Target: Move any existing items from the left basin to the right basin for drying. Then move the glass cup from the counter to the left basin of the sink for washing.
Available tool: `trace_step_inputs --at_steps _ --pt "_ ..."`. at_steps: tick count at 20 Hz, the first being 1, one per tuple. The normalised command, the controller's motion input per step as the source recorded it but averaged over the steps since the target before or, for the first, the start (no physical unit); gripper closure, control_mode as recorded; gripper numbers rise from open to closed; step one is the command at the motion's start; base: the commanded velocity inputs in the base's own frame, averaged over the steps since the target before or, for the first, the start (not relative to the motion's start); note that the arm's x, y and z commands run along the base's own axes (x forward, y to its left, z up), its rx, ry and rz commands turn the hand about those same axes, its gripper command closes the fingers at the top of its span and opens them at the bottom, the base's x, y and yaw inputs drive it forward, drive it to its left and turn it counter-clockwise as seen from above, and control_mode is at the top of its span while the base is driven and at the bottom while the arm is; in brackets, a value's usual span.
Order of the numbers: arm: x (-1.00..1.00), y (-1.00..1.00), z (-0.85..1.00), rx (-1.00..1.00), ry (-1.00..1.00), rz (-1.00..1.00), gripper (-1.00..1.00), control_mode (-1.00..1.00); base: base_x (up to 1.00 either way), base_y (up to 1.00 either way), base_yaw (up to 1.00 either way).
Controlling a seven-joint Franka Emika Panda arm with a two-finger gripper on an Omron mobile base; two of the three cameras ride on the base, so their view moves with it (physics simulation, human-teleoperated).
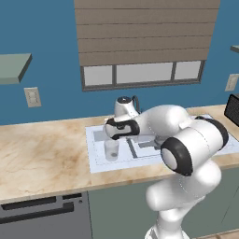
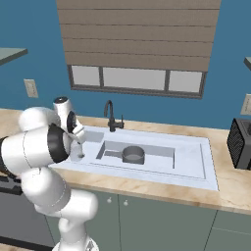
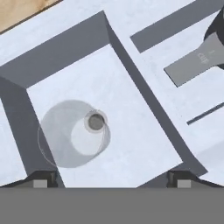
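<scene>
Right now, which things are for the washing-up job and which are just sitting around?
For the job:
glass cup
left basin
saucepan
right basin
hand, open

Just around:
faucet
black appliance
wall outlet

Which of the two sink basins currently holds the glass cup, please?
The left basin, the narrower squarish one: the clear glass cup stands in it over the drain. The wider right basin holds the dark saucepan.

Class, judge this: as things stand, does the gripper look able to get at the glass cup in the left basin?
Probably yes: the open gripper hangs right over the cup, with nothing between.
</scene>
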Motion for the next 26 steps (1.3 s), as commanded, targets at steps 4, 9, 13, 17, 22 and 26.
trace_step_inputs --at_steps 4,9,13,17,22,26 --pt "-0.32 0.00 0.57 -0.10 0.00 0.00 -1.00 -1.00 0.00 0.00 0.00" --pt "-0.37 0.00 0.57 -0.09 0.00 0.00 -1.00 -1.00 0.00 0.00 0.00" --pt "-0.48 0.01 0.53 -0.09 0.00 0.00 -1.00 -1.00 0.00 0.00 0.00" --pt "-0.63 0.10 0.49 -0.10 0.00 0.00 -1.00 -1.00 0.00 0.00 0.00" --pt "-0.72 0.15 0.51 -0.11 0.00 0.00 -1.00 -1.00 0.00 0.00 0.00" --pt "-0.76 0.20 0.52 -0.12 0.00 0.00 -1.00 -1.00 0.00 0.00 0.00"
